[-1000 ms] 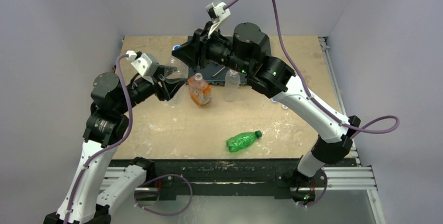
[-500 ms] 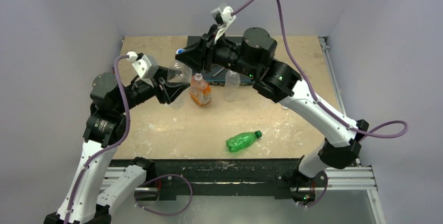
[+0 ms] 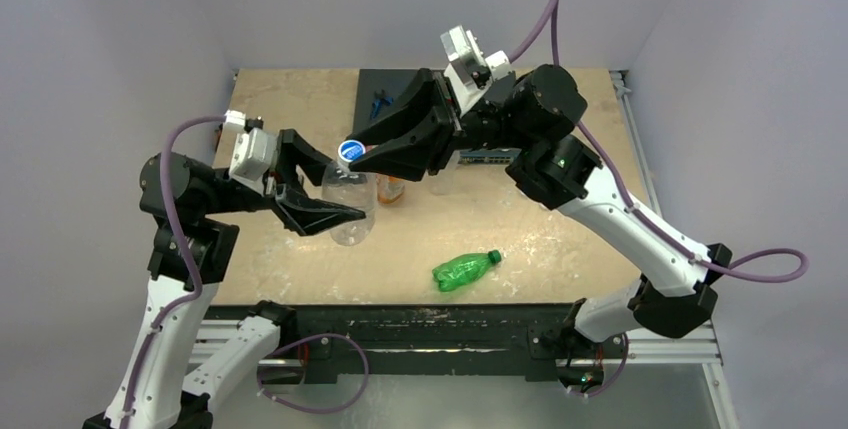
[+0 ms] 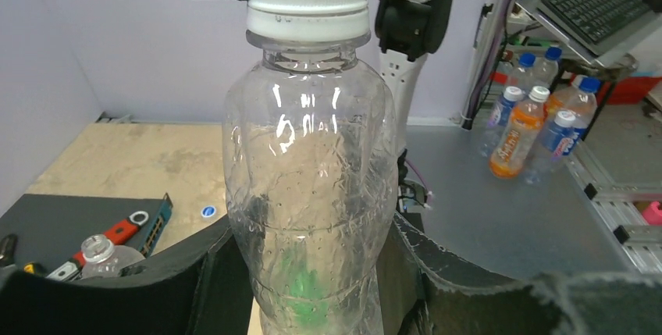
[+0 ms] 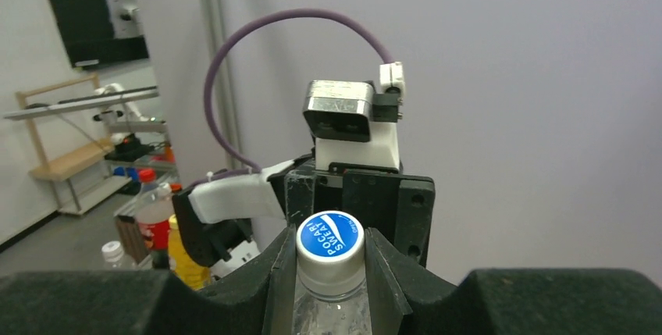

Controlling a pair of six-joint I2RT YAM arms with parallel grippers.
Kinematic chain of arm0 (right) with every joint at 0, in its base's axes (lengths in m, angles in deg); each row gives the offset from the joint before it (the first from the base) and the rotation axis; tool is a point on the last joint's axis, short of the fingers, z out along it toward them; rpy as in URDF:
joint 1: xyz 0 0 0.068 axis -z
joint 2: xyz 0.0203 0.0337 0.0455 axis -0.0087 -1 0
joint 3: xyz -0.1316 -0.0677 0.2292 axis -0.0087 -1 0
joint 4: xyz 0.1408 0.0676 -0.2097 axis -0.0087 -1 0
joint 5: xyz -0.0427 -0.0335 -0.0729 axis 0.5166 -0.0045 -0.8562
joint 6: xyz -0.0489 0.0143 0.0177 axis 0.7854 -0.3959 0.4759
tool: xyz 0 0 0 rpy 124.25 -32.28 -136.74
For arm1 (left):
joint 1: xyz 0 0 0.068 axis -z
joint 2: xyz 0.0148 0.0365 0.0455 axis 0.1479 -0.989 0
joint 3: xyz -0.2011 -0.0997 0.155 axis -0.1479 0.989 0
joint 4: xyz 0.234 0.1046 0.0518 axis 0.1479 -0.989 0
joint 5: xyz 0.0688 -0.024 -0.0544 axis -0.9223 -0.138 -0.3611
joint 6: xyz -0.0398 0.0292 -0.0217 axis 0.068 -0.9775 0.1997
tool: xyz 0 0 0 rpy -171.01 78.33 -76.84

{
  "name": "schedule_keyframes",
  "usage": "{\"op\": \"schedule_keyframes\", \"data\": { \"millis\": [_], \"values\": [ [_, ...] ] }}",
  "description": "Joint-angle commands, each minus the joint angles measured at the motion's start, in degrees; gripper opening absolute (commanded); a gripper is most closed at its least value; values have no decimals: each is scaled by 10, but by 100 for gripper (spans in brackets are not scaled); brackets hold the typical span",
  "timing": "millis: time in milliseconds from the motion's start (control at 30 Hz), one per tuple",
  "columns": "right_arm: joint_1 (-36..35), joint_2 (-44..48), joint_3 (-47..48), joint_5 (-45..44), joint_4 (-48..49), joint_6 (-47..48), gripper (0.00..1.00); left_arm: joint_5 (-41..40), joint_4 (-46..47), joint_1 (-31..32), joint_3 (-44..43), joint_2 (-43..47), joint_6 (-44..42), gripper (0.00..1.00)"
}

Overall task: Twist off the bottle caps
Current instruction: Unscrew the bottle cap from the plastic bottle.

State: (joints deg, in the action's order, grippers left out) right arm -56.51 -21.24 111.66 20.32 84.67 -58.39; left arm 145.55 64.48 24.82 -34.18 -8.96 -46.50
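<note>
My left gripper is shut on the body of a clear crinkled bottle and holds it upright above the table. In the left wrist view the bottle fills the gap between my fingers. My right gripper is shut on its white cap with a blue face; in the right wrist view the cap sits pinched between both fingers. The orange-label bottle stands behind, partly hidden. The green bottle lies on its side near the front. A second clear bottle's top shows low left in the left wrist view.
A dark mat at the back holds a blue tool and a red-handled tool. A small blue-faced cap lies loose on the table. Several other bottles stand on a grey surface off the table.
The left arm has pulled the clear bottle forward and up from the back of the table. The right gripper has followed and now grips its cap.
</note>
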Motion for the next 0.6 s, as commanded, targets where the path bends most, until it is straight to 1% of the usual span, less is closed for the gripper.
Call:
{"op": "schedule_keyframes", "data": {
  "millis": [0,67,100,133,167,200,233,267,300,400,467,567],
  "values": [
    [-9,-7,23,155,19,-26,0,33,-19,1,-25,-17,18,19],
    [-8,-9,36,136,-16,-6,0,27,-45,1,-29,-17,-6,19],
    [-8,-10,46,107,-39,8,0,19,-56,1,-30,-16,-19,19],
    [-8,-10,53,61,-64,22,7,7,-70,1,-30,-15,-37,19],
    [-8,-8,58,-12,-90,30,24,-19,-89,1,-31,-15,-59,20],
    [-8,-6,60,-87,-105,33,44,-45,-107,1,-32,-13,-84,20],
    [-8,-5,61,-148,-113,33,60,-75,-124,1,-31,-11,-108,20],
    [-9,-6,61,-194,-116,27,71,-102,-140,1,-32,-11,-133,20],
    [-10,-7,60,-235,-116,18,77,-132,-153,1,-31,-11,-157,20],
    [-28,-19,65,-314,-123,11,82,-237,-169,1,-23,-11,-195,20],
    [-52,-42,93,-380,-155,24,79,-288,-175,1,-21,-10,-214,19],
    [-83,-90,156,-476,-218,46,71,-326,-169,1,-14,-8,-223,19]
  ]
}}
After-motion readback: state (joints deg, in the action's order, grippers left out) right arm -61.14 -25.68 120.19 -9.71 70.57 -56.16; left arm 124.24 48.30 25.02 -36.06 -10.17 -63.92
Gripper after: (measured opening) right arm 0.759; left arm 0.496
